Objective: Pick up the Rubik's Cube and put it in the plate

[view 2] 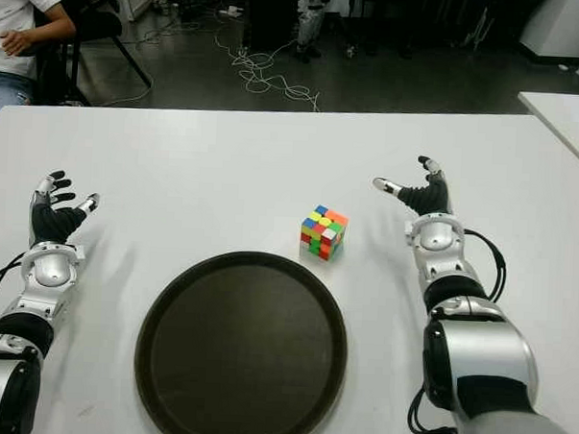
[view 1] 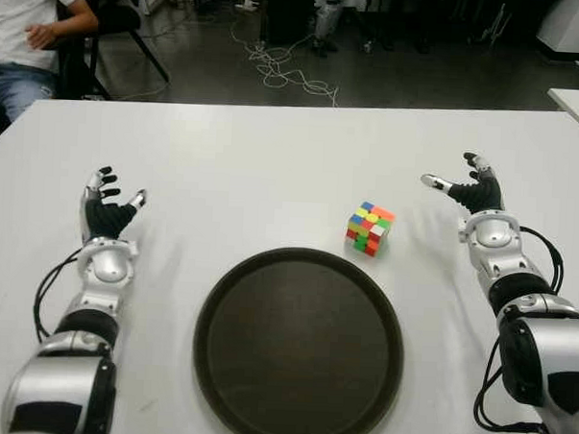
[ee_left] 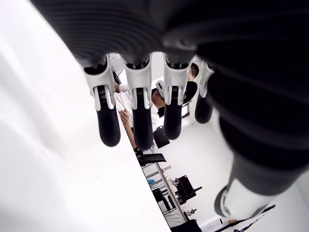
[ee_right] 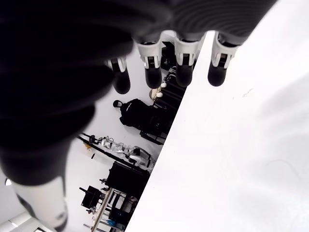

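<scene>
Behind the white desk [view 1: 273, 159] you see a dark floor with a tangle of white cables [view 1: 281, 72], and at the far left a seated person in a white shirt and jeans [view 1: 23, 42] beside a black chair [view 1: 116, 17]. A second white desk corner [view 1: 578, 103] shows at the far right.

Your multicoloured Rubik's Cube [view 1: 370, 228] sits on the desk, just beyond the far right rim of the round dark brown plate [view 1: 298, 347], close to it; you cannot tell for sure whether the two touch. Nothing lies in the plate, and neither hand holds the cube.

Your right robot hand [view 1: 468, 189] shows to the right of the cube, a little farther from you, and apart from it. Its black fingers [ee_right: 217, 72] are spread and extended, with the thumb pointing toward the cube side, and they grasp nothing; the right wrist view shows only bare desk and the room beyond the fingertips.

Your left robot hand [view 1: 107, 209] shows well to the left of the plate, near the desk's left side. Its fingers [ee_left: 108, 125] are open and relaxed, slightly bent, and hold nothing. The left wrist view shows the seated person past the fingertips.
</scene>
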